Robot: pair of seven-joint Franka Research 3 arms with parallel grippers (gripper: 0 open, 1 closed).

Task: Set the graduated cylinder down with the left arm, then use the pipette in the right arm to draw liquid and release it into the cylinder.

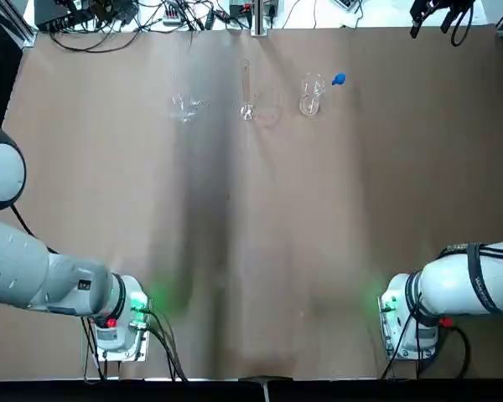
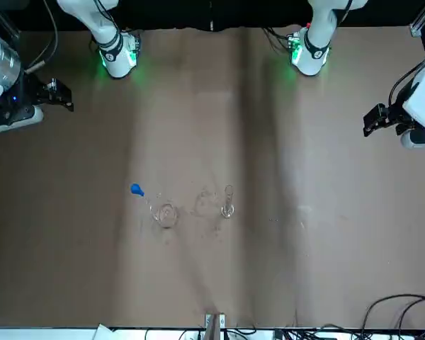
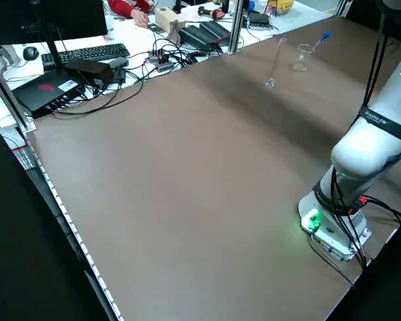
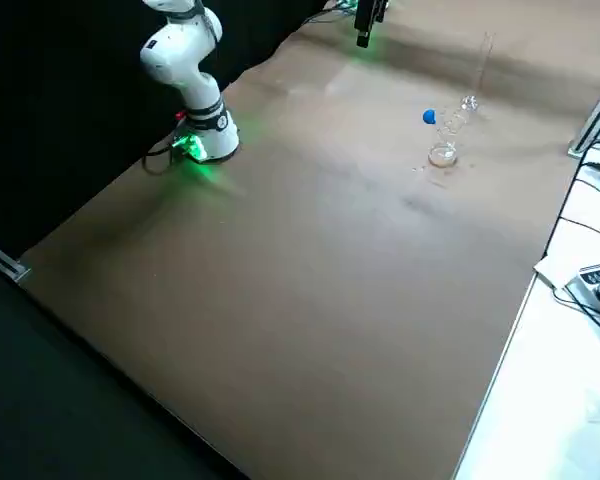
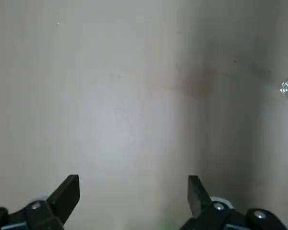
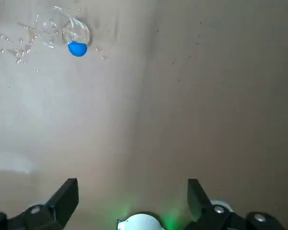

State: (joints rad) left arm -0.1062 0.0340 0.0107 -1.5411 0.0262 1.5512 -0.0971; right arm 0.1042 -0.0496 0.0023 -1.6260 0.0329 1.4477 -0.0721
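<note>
Black fingers of the left gripper (image 5: 133, 194) are spread wide on nothing; those of the right gripper (image 6: 133, 196) likewise, both held high and well apart from the glassware. At the table's far side the graduated cylinder (image 1: 246, 90) is seen upright, with the beaker (image 1: 310, 94) near it and the pipette (image 1: 338, 80) leaned inside, blue bulb uppermost. Liquid cannot be made out. The slim cylinder could be toppled by an off-centre approach.
</note>
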